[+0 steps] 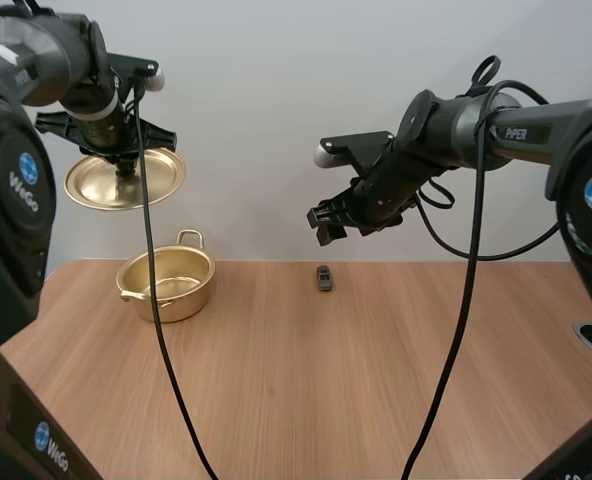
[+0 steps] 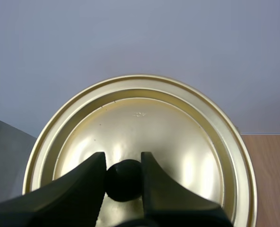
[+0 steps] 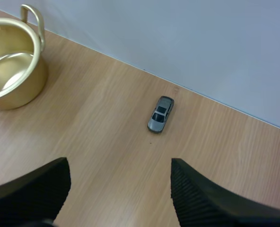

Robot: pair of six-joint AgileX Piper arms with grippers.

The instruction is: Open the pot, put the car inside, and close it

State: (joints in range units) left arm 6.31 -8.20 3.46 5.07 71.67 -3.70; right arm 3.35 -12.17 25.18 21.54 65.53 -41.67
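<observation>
Pot [image 1: 166, 283] opened: lid [image 1: 126, 178] held at upper left, its knob [image 2: 124, 182] pinched by the left claw [image 2: 122, 161]. Car [image 1: 324, 277] untouched on the surface [image 1: 376, 380]; right claw [image 1: 328, 222] spread above it.

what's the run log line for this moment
stage: pot open | left gripper: shut on lid, held up clear of pot | right gripper: open above car | car: on table, right of pot

This looks like a robot lab. Two black robot arms, the left arm [image 1: 51, 55] and the right arm [image 1: 506, 125], reach over a plain wooden table [image 1: 306, 390]. A flat pale wall [image 1: 266, 90] stands behind. A gold pot [image 1: 173, 302] and a tiny car [image 1: 324, 277] sit on the table.
</observation>
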